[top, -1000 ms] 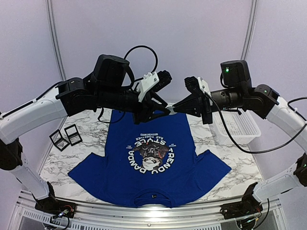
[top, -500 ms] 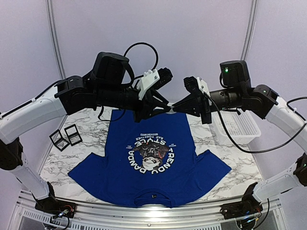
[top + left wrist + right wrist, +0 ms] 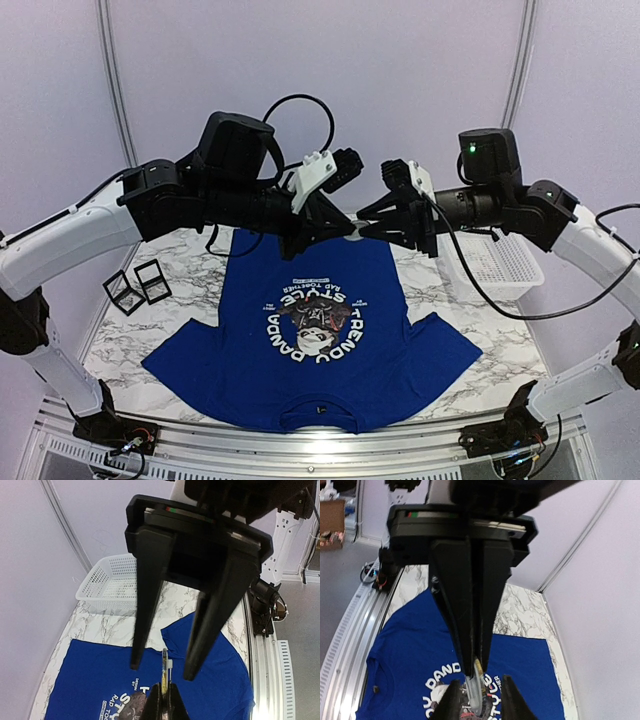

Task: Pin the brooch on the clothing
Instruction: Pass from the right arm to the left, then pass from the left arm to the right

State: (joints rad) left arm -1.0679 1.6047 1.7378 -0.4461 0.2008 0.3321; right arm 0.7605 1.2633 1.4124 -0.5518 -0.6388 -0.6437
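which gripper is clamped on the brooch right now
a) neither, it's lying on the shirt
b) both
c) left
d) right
c: the left gripper is shut on the brooch in the air, while the right gripper has its fingers apart on either side of it.

You had both arms raised and reaching inward, elbows out, wrists turned toward each other so the two grippers met tip to tip in mid-air. Your left gripper (image 3: 343, 228) was pinched shut on the brooch (image 3: 165, 666), its fingers (image 3: 472, 630) pressed flat together. Your right gripper (image 3: 366, 222) had its jaws parted, one finger on either side of the left's tip.
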